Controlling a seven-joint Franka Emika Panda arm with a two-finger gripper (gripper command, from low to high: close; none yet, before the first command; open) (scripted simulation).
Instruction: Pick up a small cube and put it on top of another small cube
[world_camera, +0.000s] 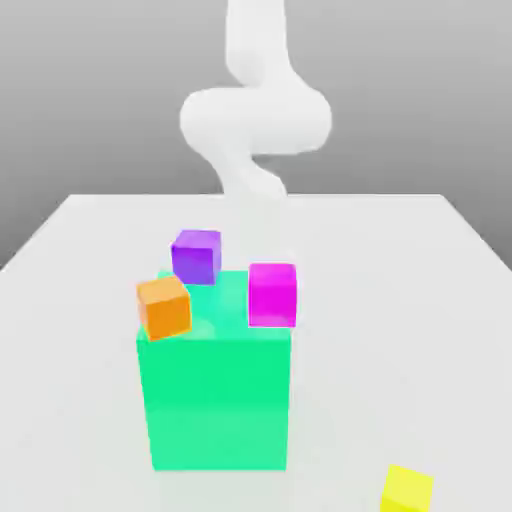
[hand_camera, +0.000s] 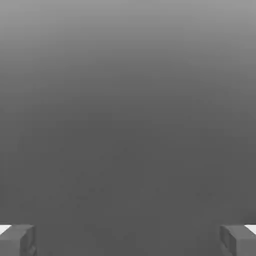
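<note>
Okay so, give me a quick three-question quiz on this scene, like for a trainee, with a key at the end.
1. True or false: the gripper is holding a cube.
2. Multiple choice: which cube lies nearest the exterior view's right edge? a) orange, b) yellow, c) purple.
3. Fill in the blank: the large block is coloured ____.

Key: 1. False, its fingers stand wide apart with nothing between them. 2. b, the yellow cube. 3. Green.
</note>
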